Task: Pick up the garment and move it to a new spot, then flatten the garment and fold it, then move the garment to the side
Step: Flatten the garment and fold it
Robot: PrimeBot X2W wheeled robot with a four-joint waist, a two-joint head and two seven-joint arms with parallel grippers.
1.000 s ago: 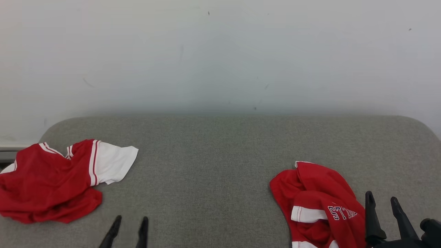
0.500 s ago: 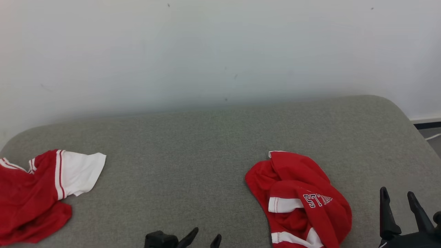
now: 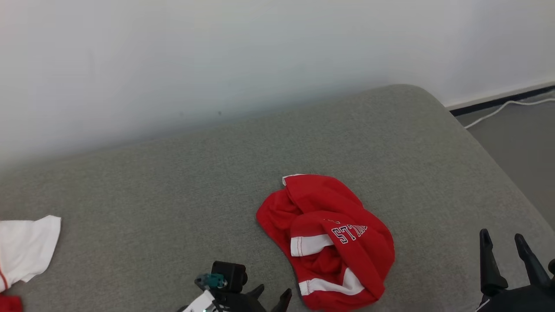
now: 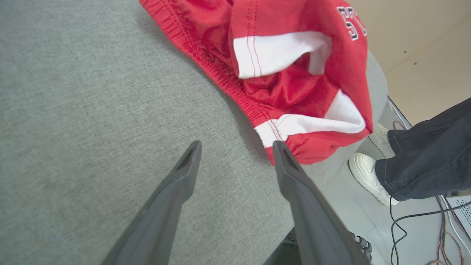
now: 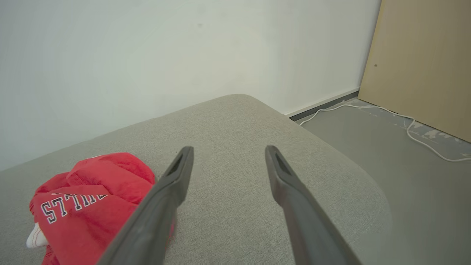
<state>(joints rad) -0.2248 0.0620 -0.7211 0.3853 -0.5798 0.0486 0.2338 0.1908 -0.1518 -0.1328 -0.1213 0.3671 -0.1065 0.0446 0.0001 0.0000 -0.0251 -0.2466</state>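
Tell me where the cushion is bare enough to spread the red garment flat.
Widest bare stretch: cushion between white cloth and red garment, back to the wall. Narrower strip right of the garment. Crowded in front, by left gripper and right gripper.

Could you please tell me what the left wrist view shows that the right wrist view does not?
Left wrist view, not the right: a person's dark trouser leg and white shoe, dark floor cables, and the open left hand. Right wrist view, not the left: the white wall, a white cable, and the open right hand. Both: the red garment on the grey cushion.
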